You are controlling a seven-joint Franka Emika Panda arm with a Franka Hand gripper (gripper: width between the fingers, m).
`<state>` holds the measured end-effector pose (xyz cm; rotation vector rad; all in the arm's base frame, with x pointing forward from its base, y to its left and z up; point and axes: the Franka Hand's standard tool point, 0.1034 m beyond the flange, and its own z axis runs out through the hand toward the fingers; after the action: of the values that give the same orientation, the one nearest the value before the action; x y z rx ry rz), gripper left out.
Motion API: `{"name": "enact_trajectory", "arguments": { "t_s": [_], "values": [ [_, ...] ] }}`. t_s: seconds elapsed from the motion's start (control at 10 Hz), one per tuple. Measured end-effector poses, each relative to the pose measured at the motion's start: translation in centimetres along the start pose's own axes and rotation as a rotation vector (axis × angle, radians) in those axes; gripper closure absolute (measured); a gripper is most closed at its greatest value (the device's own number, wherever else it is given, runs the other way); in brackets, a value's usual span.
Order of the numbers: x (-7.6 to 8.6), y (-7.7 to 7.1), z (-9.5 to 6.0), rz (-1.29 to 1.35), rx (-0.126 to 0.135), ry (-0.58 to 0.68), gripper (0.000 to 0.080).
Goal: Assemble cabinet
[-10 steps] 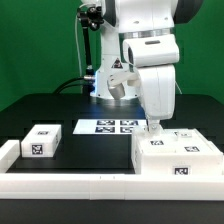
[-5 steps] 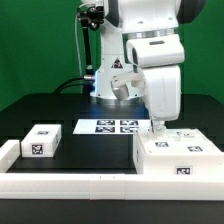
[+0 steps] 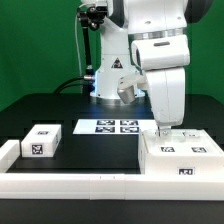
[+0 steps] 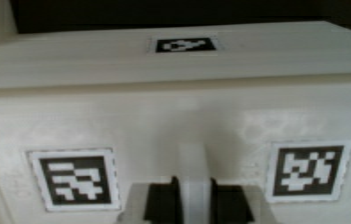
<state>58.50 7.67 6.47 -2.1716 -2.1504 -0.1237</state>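
One end effector [image 3: 166, 131] at the cabinet [image 3: 185, 166] top, white block [image 3: 41, 141] well apart

Robotics laboratory: a green backdrop [image 3: 35, 50] on the far side screens a black table [image 3: 95, 150] bearing the tagged marker board [image 3: 117, 127].

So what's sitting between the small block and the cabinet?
Only bare table separates the block from the cabinet in the exterior view; the marker board lies just behind that stretch.
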Motion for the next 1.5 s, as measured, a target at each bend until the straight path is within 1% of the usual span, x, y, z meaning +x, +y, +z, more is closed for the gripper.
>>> {"name": "enact_trajectory", "arguments": {
  "t_s": [0.1,0.4,0.5,0.6,0.7,0.8,0.9,1.0,1.1,1.4,1.5],
  "values": [
    [0.0,0.0,0.0,0.000,0.005,-0.001,0.0737],
    [-0.1,0.0,0.1,-0.004,0.005,0.000,0.0737],
    [-0.1,0.0,0.1,-0.004,0.005,0.000,0.0561],
    [-0.1,0.0,0.0,-0.001,0.004,-0.001,0.0561],
    [0.1,0.3,-1.3,0.005,-0.007,-0.010,0.0365],
    [0.1,0.4,-2.3,0.010,-0.019,-0.018,0.0233],
    [0.1,0.2,-2.6,0.020,-0.022,-0.021,0.0176],
    [0.0,0.1,-2.4,0.021,-0.018,-0.020,0.0176],
    [0.0,0.1,-2.4,0.022,-0.017,-0.020,0.0154],
    [0.0,0.1,-2.3,0.022,-0.016,-0.020,0.0151],
    [-0.1,-0.1,-2.5,0.055,-0.027,-0.020,0.0150]
  ]
}}
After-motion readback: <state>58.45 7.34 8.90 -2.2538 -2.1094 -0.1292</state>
